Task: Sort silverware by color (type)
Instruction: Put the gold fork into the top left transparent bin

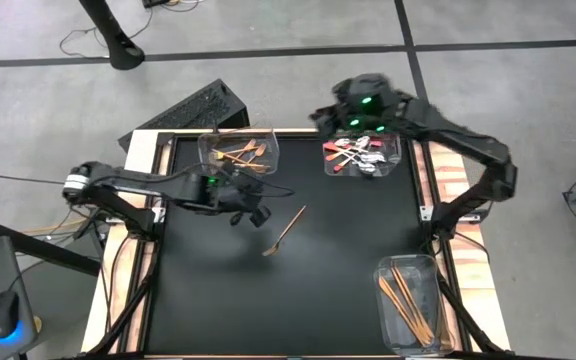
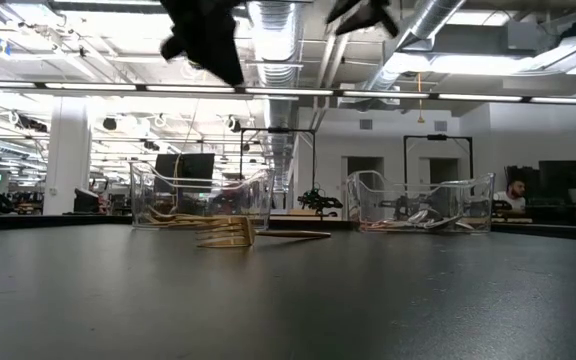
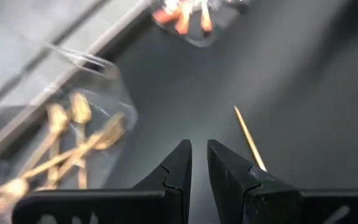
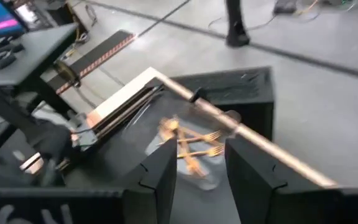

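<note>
My left gripper (image 1: 258,214) hangs over the black table top (image 1: 298,300), its fingers (image 3: 176,171) drawn narrow with only a slit between them and nothing held. Just beside it lies a thin copper-gold fork (image 1: 285,231), alone and slanted on the mat, its tines toward me in the low view. This looks like the piece to lift next. To do it well I'd open wider, turn my wrist so my fingers straddle the slim handle crosswise, then come straight down and pinch near the middle so it does not tip.

Farther back stands the clear plastic bin of copper-gold forks (image 1: 240,152), where it belongs. Beyond, my right gripper (image 1: 360,130) hovers over the clear bin of red-handled spoons (image 1: 361,156), fingers (image 4: 160,171) apart and empty. The slim gold sticks (image 1: 409,300) lie in their own bin at the near right corner.
</note>
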